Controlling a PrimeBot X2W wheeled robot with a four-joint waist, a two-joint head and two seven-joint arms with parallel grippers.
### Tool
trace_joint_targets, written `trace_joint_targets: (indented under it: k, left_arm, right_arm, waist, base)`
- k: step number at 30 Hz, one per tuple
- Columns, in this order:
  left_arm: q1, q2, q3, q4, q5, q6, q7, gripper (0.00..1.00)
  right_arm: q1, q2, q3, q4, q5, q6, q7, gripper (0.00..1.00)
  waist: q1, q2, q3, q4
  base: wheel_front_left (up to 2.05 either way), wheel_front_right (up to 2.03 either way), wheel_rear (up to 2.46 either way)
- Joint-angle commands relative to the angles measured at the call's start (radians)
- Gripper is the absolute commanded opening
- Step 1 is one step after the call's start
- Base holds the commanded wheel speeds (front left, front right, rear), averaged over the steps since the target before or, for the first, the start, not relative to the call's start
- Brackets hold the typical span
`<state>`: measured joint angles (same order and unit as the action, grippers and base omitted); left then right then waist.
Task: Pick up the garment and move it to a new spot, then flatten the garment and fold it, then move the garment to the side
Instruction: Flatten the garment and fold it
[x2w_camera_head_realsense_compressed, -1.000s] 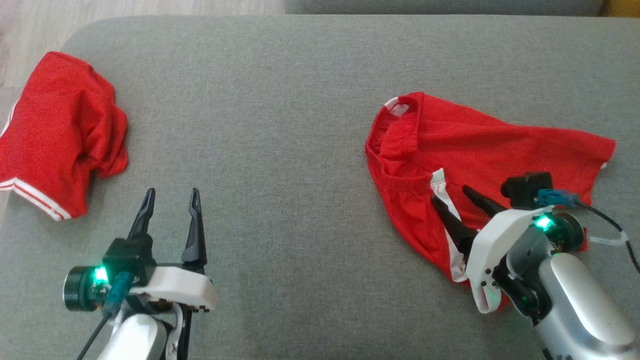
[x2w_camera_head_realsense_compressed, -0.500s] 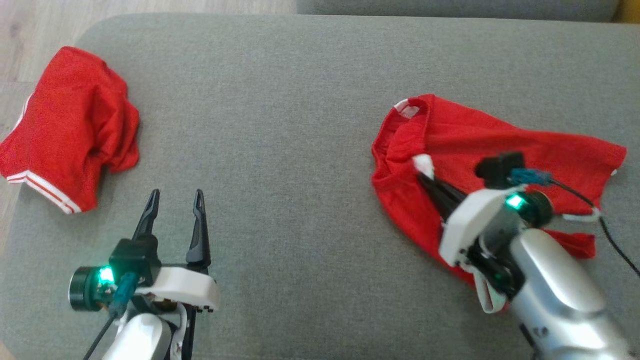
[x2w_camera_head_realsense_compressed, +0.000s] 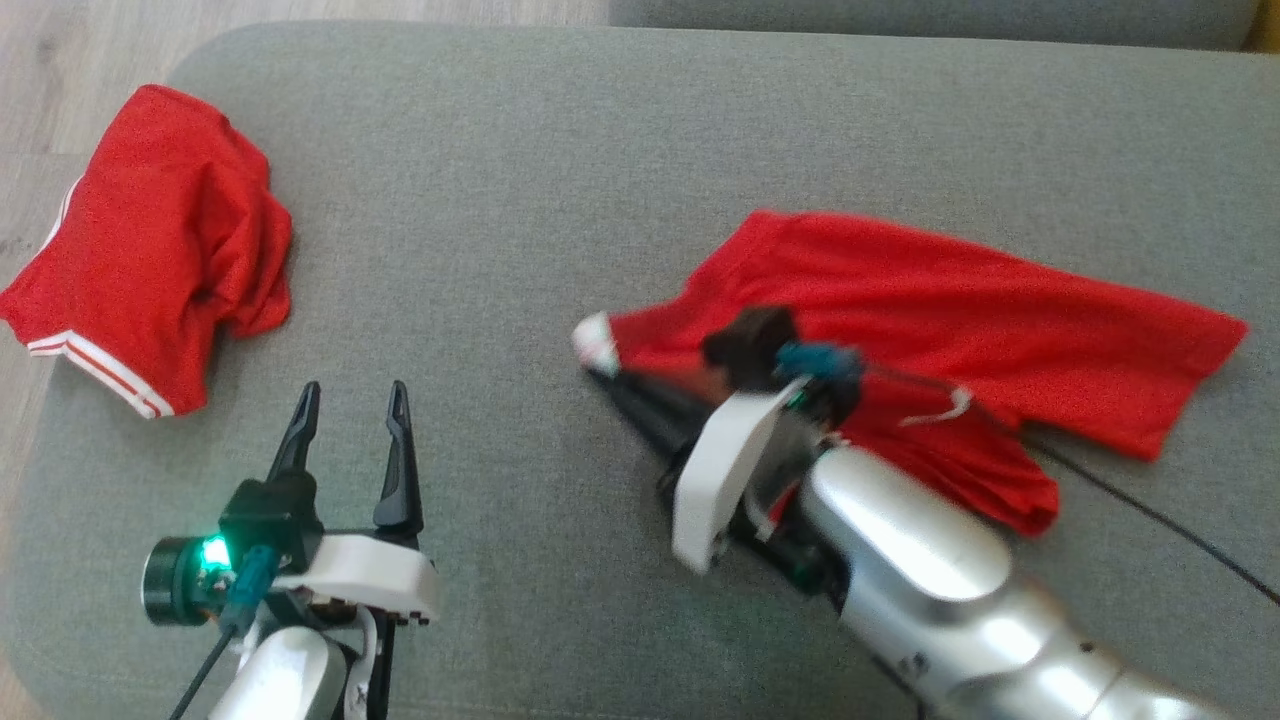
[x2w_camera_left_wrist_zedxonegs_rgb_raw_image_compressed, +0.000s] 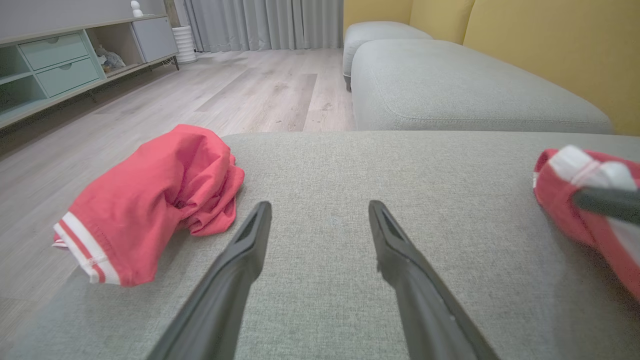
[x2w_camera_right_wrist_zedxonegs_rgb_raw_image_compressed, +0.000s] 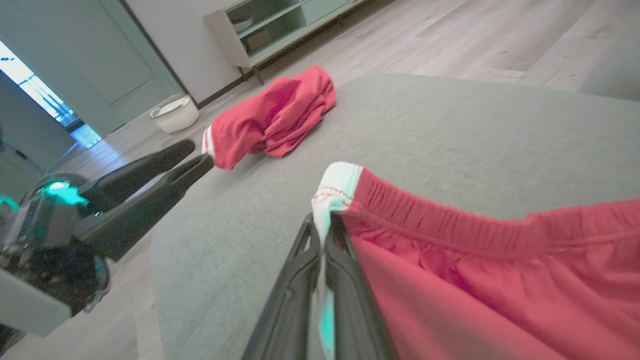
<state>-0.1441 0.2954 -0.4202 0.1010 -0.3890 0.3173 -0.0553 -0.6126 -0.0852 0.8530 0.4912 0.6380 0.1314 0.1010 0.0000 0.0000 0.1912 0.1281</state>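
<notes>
When counted up: two pairs of shorts, two grippers, one grey sofa cushion (x2w_camera_head_realsense_compressed: 520, 150) beneath all. Right gripper (x2w_camera_head_realsense_compressed: 612, 378): clamped tight on the white-trimmed waistband corner of the red shorts (x2w_camera_head_realsense_compressed: 950, 310), lying right of centre on the cushion and stretched out toward its right side. Left gripper (x2w_camera_head_realsense_compressed: 350, 392): fingers apart, holding nothing, low at the near left. Second pair of shorts (x2w_camera_head_realsense_compressed: 160, 240): also red, crumpled at the cushion's far left edge. Compared with a second ago: right fingers then spread over the waistband, now pinched together; waistband corner dragged leftward toward the middle, bunched opening pulled out long.
</notes>
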Motion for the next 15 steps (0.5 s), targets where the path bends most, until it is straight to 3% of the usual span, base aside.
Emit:
trace_joint_targets:
  k: [1,2,3,9,15]
  left_arm:
    - [-0.052,0.009,0.032,-0.022,-0.004,0.007,-0.012,1.00]
    - [-0.052,0.009,0.031,-0.021,-0.004,0.008,-0.012,1.00]
    - [-0.052,0.008,0.031,-0.020,-0.005,0.008,-0.013,1.00]
    - [-0.047,0.008,0.031,-0.014,-0.012,0.010,-0.018,1.00]
    - [-0.033,0.019,0.037,-0.012,-0.018,0.015,-0.020,1.00]
  right_arm:
    - [-0.017,0.031,0.065,-0.024,0.029,-0.001,-0.022,0.00]
    - [-0.015,0.032,0.104,-0.020,0.043,-0.001,-0.025,0.31]
    - [-0.013,0.033,0.139,-0.015,0.060,-0.001,-0.026,1.00]
    - [-0.024,0.034,0.204,0.021,0.117,-0.001,-0.121,1.00]
    - [-0.023,-0.041,0.117,-0.031,0.101,-0.001,-0.271,1.00]
  waist:
    - [0.0000,0.0000,0.000,0.001]
    - [0.0000,0.0000,-0.001,0.000]
    - [0.0000,0.0000,-0.001,-0.001]
    - [0.0000,0.0000,-0.006,-0.017]
    - [0.0000,0.0000,-0.025,-0.046]
  base:
    - [0.00,0.00,0.00]
    - [0.00,0.00,0.00]
    - [0.00,0.00,0.00]
    - [0.00,0.00,0.00]
    - [0.00,0.00,0.00]
